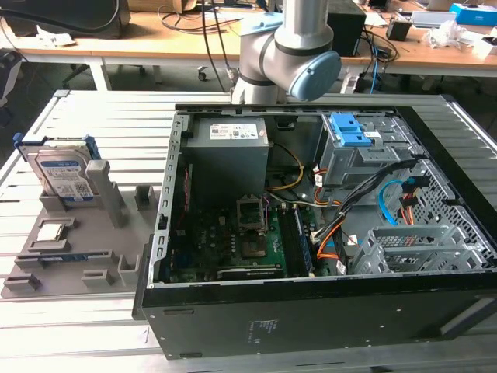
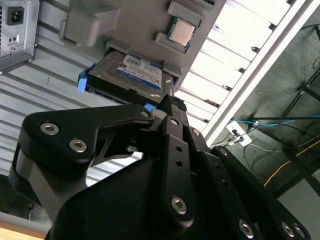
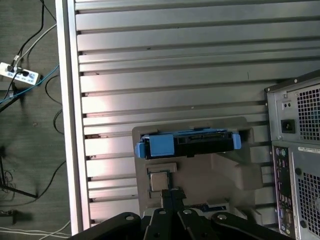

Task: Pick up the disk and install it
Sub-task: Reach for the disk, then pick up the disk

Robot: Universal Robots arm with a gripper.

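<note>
— Where's the disk (image 1: 66, 175) standing?
— On edge in the grey holder (image 1: 78, 249), open desk (image 1: 78, 334) around, case (image 1: 311, 311) beside it. Fingers (image 3: 166, 200) are pressing together, holding nothing, hanging clear of the disk.

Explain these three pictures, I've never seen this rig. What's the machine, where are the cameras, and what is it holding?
It's one robot arm ending in a gripper. The exterior view comes from a camera off the arm. It shows an open computer case on a slatted metal table and, on that view's left, a grey fixture. The disk, silver with a blue frame, stands on edge in a slot of the fixture. A small square chip lies on the fixture too. Both wrist views come from cameras riding on the arm, looking past the gripper toward the disk. The gripper is shut, holds nothing and is apart from the disk.
</note>
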